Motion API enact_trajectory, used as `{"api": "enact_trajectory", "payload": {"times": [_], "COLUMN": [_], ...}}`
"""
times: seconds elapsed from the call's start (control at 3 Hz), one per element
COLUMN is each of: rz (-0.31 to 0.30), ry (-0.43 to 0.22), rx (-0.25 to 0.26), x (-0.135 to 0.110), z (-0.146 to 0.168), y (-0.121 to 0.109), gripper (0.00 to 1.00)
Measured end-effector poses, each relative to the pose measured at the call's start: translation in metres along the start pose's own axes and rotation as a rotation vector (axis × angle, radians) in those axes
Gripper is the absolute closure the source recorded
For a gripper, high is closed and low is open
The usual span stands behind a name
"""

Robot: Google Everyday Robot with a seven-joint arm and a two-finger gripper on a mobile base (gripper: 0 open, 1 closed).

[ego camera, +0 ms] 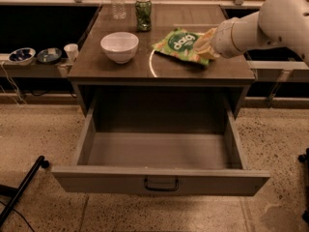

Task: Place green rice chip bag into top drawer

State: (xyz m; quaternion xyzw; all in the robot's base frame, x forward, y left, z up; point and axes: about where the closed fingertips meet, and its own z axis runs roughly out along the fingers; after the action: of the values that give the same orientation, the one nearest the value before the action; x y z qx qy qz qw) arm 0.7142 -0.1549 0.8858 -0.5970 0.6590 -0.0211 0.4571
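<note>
From the one camera, my hand (204,45) is over the right side of the table (193,74), at the end of my pale arm (270,21), which reaches in from the right edge. The hand is pinched on the right edge of the green chip bag (177,46). The bag sits right of the table's middle, tilted, with its label facing up and its left corner near the tabletop. I cannot tell whether that corner touches the surface.

Left of the bag, and apart from it, a white bowl (119,46) stands upright. Behind them, near the back edge, are a slim green can (143,13) and a clear bottle (117,1).

Below the tabletop the top drawer (96,180) is pulled all the way out toward the camera. Its grey floor is bare, and its dark handle (161,184) is at the centre of the front panel.

On a low shelf to the left are a small white cup (71,52) and two small dishes (21,55).
</note>
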Motion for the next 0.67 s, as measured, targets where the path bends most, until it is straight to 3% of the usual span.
{"api": "enact_trajectory", "payload": {"times": [0.33,0.67], "rz": [0.017,0.072], "ry": [-0.019,-0.012], "rx": [0.022,0.004], "x": [-0.010,0.003], "z": [-0.035,-0.048], "y": [0.017,0.051], "gripper": [1.00,0.98]}}
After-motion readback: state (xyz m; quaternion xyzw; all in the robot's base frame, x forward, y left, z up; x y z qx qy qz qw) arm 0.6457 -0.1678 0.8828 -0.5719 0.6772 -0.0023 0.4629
